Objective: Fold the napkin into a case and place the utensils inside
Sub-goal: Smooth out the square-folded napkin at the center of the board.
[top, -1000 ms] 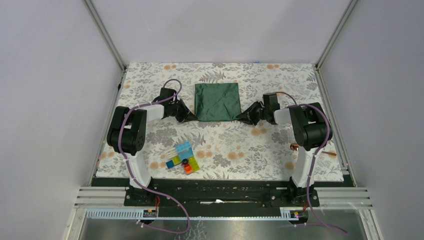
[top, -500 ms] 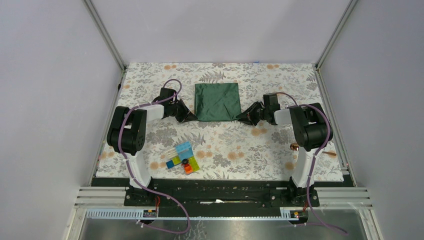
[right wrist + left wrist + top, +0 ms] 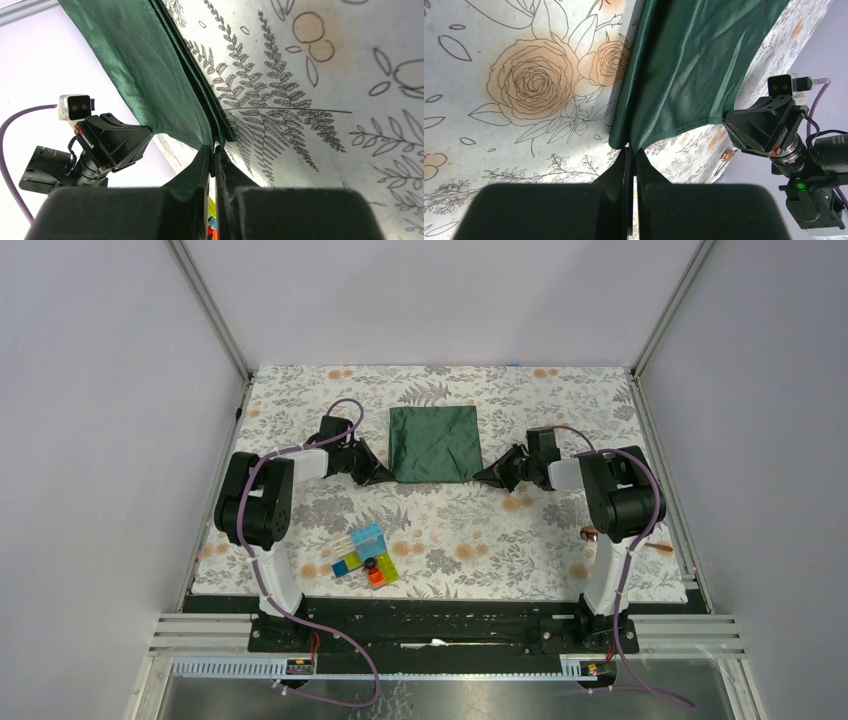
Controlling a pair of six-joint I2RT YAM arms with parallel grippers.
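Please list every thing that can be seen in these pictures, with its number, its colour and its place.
napkin: one, dark green, folded in layers, flat at the middle of the table's far half
spoon: one, copper, near the right edge, partly hidden behind the right arm
blocks: a small cluster, blue, yellow, green, orange, red, near left part of the table
table covering: one, white with grey leaves and orange flowers, over the whole table
left arm, right arm: two, black and white, at the near edge
left gripper: black, shut on the napkin's near left corner
right gripper: black, shut on the napkin's near right corner
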